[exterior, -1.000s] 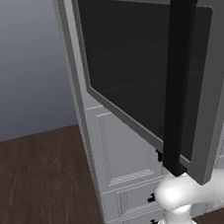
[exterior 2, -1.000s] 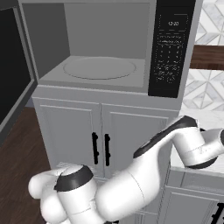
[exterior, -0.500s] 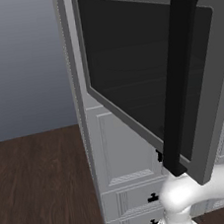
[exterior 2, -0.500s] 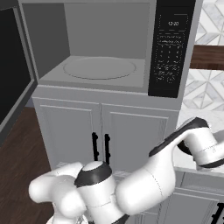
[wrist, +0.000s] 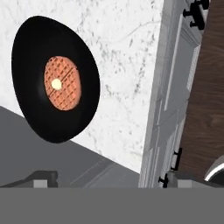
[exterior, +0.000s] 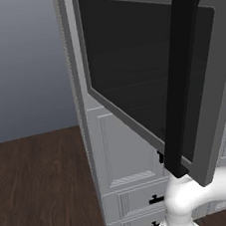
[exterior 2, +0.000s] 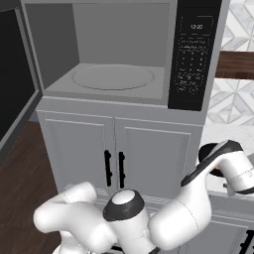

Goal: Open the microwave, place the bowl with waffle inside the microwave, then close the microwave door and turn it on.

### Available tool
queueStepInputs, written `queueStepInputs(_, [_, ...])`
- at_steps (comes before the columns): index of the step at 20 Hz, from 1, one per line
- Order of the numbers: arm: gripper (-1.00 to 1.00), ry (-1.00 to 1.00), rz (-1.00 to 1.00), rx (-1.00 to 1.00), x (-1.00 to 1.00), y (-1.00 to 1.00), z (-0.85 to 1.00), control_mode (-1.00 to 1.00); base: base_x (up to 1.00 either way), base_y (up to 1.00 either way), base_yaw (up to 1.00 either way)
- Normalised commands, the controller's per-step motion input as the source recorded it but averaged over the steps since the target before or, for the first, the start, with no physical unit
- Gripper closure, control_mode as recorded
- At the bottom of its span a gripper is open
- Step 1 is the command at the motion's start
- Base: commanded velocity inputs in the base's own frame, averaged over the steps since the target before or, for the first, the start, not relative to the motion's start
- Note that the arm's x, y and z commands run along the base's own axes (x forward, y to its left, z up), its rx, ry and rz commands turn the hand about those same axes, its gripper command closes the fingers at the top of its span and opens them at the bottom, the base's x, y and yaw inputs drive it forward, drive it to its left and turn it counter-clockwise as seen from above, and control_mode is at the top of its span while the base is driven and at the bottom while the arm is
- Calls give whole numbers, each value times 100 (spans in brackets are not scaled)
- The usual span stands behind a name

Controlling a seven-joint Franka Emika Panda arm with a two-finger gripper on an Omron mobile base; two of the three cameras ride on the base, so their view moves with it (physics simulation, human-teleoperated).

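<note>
— Well, biggest thing first: the microwave (exterior 2: 119,54) stands wide open above the grey cabinet doors (exterior 2: 116,158), its grey cavity bare with the round turntable (exterior 2: 113,77) lying flat on the floor of it. What about the door?

— Right, the microwave door (exterior: 145,76) swings far out toward the base, dark glass in its grey frame, and the long black bar handle (exterior: 181,81) runs down its free edge. On the right side of the box sits the black control strip (exterior 2: 194,52), clock lit at the top.

— And the arm?

— It bends low in front of the cabinets, wrist reaching off to the right over the pale marble counter (wrist: 127,65).

— Now the bowl?

— Sitting on that marble counter, outside the microwave. From the hand camera the bowl (wrist: 54,78) is black and round, with an orange waffle (wrist: 62,82) in its middle and a small pale dab on top.

— Gripper?

— The gripper (wrist: 111,178) hangs above the counter, fingers spread about as wide as they go, nothing between them. One fingertip (wrist: 43,177) shows just below the bowl, apart from it.
</note>
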Motion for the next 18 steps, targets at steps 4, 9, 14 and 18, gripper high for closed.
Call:
queueStepInputs(4, [-100, 0, -1, 0, 30, 0, -5, -100, 0, 0, 0])
queueStepInputs(9, [-100, 5, 0, 0, 7, 0, -49, -100, 0, 0, 0])
queueStepInputs(14, [-100, 1, 0, 0, 45, 0, -8, -100, 0, 0, 0])
queueStepInputs(18, [-100, 5, 0, 0, 51, -10, -9, -100, 0, 0, 0])
